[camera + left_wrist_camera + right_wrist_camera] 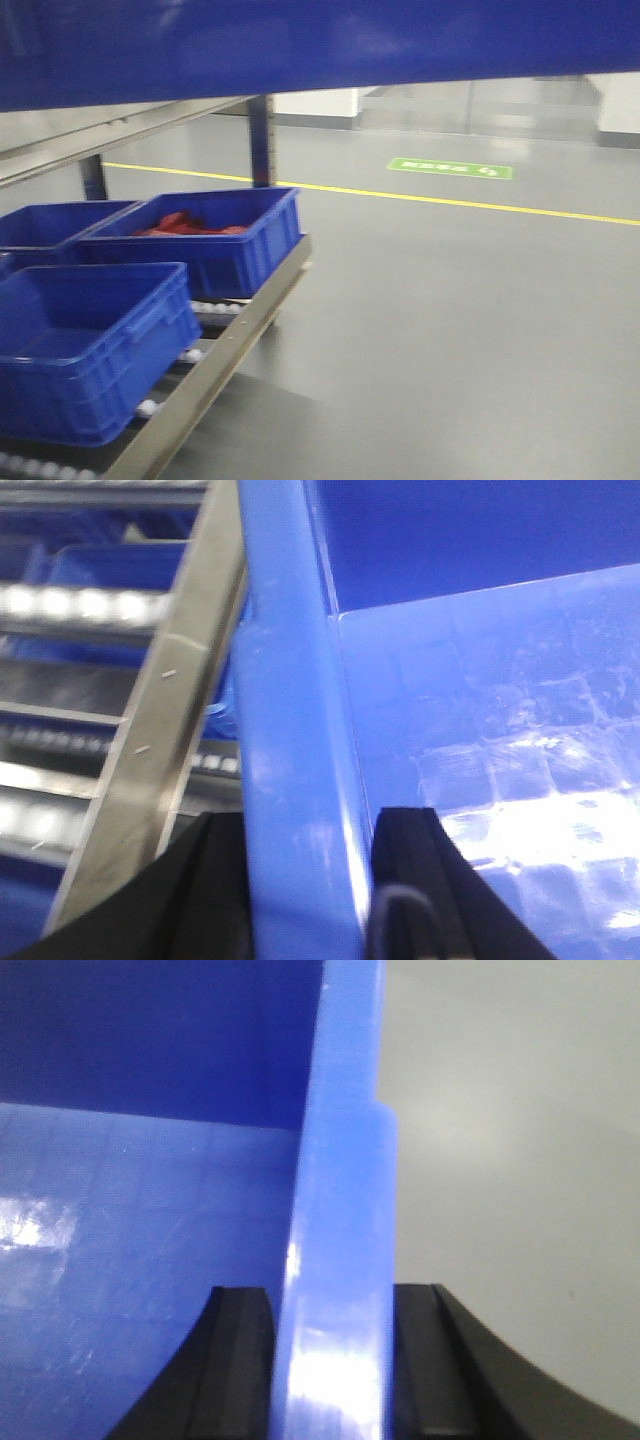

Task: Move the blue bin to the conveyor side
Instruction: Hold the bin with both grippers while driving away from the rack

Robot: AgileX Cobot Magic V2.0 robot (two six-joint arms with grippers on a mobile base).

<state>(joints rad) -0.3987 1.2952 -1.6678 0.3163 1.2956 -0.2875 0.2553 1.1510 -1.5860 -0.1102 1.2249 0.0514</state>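
The left pincer (pixel 305 885) is clenched on one side wall of the blue bin (pixel 480 730), and the right pincer (pixel 335 1360) grasps the opposite wall. The bin fills the top of the front view. Under it lies a grey shiny floor (pixel 450 300) with a yellow line (pixel 450 202). Just beside the left-hand wall runs the steel rail (pixel 170 680) of a roller rack (pixel 215 310). Other blue crates (pixel 90 350) stand on the rack, one with red goods (pixel 185 224).
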